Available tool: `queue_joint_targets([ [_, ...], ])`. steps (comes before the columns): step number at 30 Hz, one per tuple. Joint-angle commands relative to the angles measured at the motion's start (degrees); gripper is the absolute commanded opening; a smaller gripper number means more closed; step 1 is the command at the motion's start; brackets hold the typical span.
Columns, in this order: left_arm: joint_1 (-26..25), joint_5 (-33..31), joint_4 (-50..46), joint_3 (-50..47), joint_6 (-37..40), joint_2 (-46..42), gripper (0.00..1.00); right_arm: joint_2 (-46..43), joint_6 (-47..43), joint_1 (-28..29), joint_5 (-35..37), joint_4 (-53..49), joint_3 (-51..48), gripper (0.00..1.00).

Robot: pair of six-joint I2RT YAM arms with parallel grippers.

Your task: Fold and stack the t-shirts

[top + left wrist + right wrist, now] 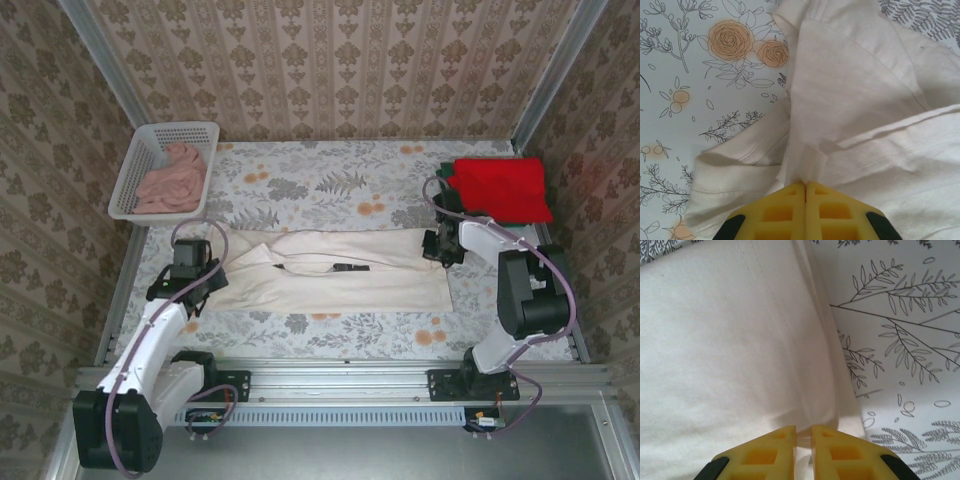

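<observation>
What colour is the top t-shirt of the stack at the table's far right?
The t-shirt is bright red, clearest in the top external view.

I am stretching my white-and-black left arm [150,345] forward and low, with my yellow-fingered left gripper [805,184] pinching tight on a fold of the cream-white cloth t-shirt [855,90]. I am bending my right arm [515,290] inward, and my yellow-fingered right gripper [804,428] is opening its fingertips.

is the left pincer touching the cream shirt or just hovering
Touching. In the left wrist view the left pincer is shut on a pinched fold of the cream-white t-shirt, the cloth running straight out of its grip.
</observation>
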Motion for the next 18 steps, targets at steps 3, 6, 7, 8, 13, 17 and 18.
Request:
queue_joint_targets([
  [3, 0.5, 0.4, -3.1, -1.1, -1.4, -2.9, 0.00, -3.9, 1.9, -0.2, 0.9, -3.2, -1.9, 0.20],
  [6, 0.5, 0.7, -4.0, -1.6, -1.8, -4.1, 0.00, -6.0, 2.5, -0.2, 1.8, -4.0, -2.5, 0.20],
  [7, 0.5, 1.1, -4.0, -1.8, -1.9, -4.6, 0.00, -6.8, 2.8, -0.2, 1.9, -3.9, -2.8, 0.21],
  [8, 0.5, 1.5, -4.0, -2.2, -2.0, -5.1, 0.00, -7.7, 3.3, -0.1, 1.6, -4.0, -3.1, 0.22],
  [13, 0.5, 1.5, -5.2, -2.9, -3.0, -7.8, 0.15, -11.8, 5.2, 1.0, -2.4, 0.5, -5.0, 0.29],
  [17, 0.5, 2.2, -6.3, -1.9, -3.0, -10.3, 0.23, -8.5, 6.4, 2.9, -6.1, 5.0, -3.8, 0.30],
  [18, 0.5, 2.4, -6.3, -1.6, -3.0, -10.9, 0.27, -6.4, 6.7, 3.0, -5.3, 4.8, -3.3, 0.30],
])
